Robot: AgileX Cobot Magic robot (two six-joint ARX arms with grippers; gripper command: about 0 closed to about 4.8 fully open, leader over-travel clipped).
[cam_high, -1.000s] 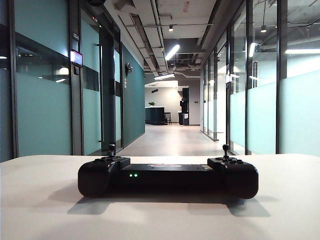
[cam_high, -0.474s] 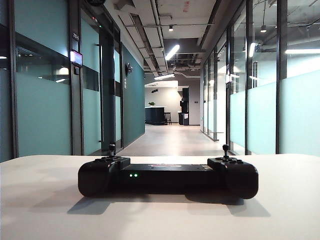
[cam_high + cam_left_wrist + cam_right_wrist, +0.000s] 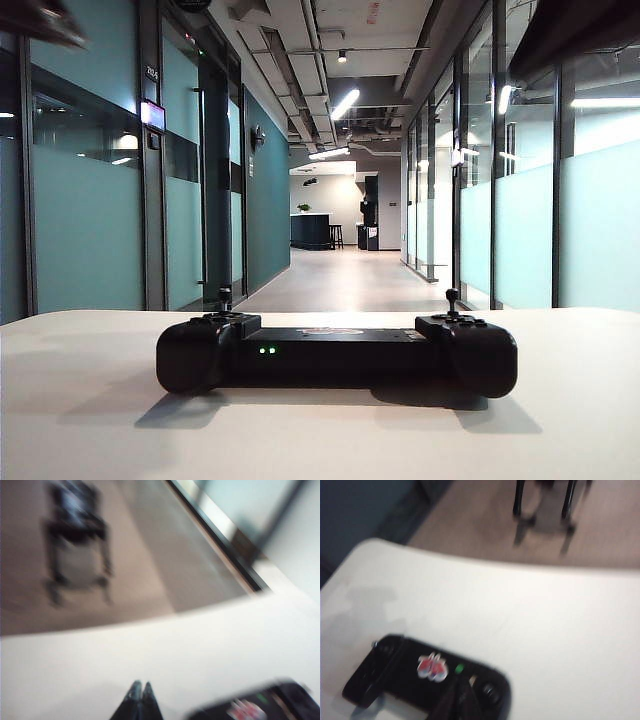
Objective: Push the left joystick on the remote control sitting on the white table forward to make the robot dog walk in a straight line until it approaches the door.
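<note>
You won't find any wording you can read here. The remote control carries a red-and-white sticker on its flat middle bar, too blurred to make out. Left of the remote control, a small plate on the corridor wall shows illegible characters.

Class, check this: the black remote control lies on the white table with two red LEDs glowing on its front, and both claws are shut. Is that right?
One thing is wrong: the LEDs are green, as the exterior view shows. The remote control does lie on the white table, and the left claw and right claw are shut.
</note>
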